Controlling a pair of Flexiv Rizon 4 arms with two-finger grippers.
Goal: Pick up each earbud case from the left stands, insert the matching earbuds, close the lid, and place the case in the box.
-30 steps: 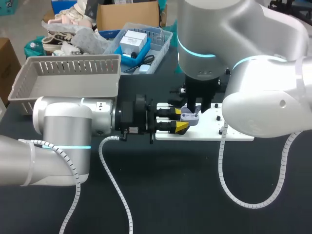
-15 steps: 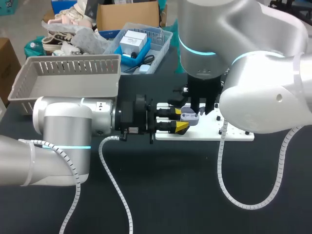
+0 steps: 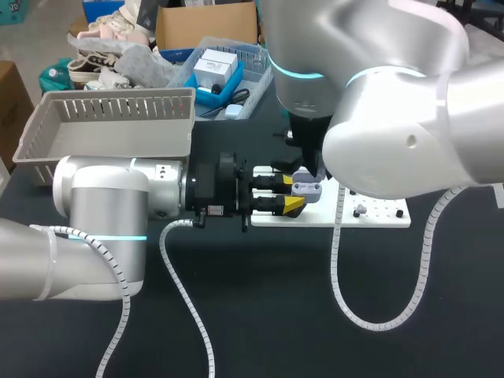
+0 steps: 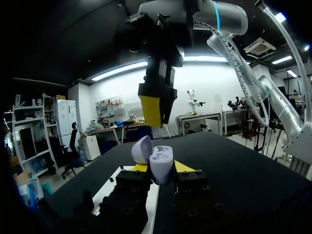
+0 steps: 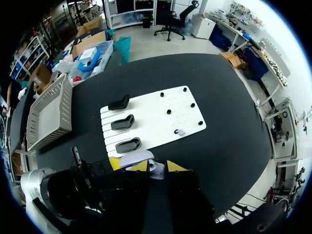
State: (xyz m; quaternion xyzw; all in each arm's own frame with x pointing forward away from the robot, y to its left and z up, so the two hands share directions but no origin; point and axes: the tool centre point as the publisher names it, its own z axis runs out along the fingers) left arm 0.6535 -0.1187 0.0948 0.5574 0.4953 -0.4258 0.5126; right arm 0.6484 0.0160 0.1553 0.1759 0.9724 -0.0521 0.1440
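The lavender earbud case (image 4: 161, 163) was found open, its lid (image 4: 142, 149) tipped back to one side, clamped between the two yellow tips of the left gripper (image 4: 161, 168), which pressed on it from both sides. In the head view the case (image 3: 307, 190) was held over the left half of the white board (image 3: 378, 214), well above it. The right gripper (image 4: 156, 111) hung directly above the open case, close to it but apart; from its own camera a pale shape showed at the right gripper (image 5: 157, 166), and whether it had hold of anything could not be determined. Three black stands (image 5: 123, 122) stood in a row along the board's edge nearer the grey slatted basket (image 5: 46, 117). A small pale item (image 5: 180, 131), too small to identify, lay among black pegs (image 5: 168, 111) at the board's other end. The basket sat on the black table (image 3: 276, 315), well apart from the case, beyond the left arm (image 3: 102, 205). The right arm (image 3: 394, 134) blocked the head view of the back middle and right part of the board, and the left gripper covered most of the stands.
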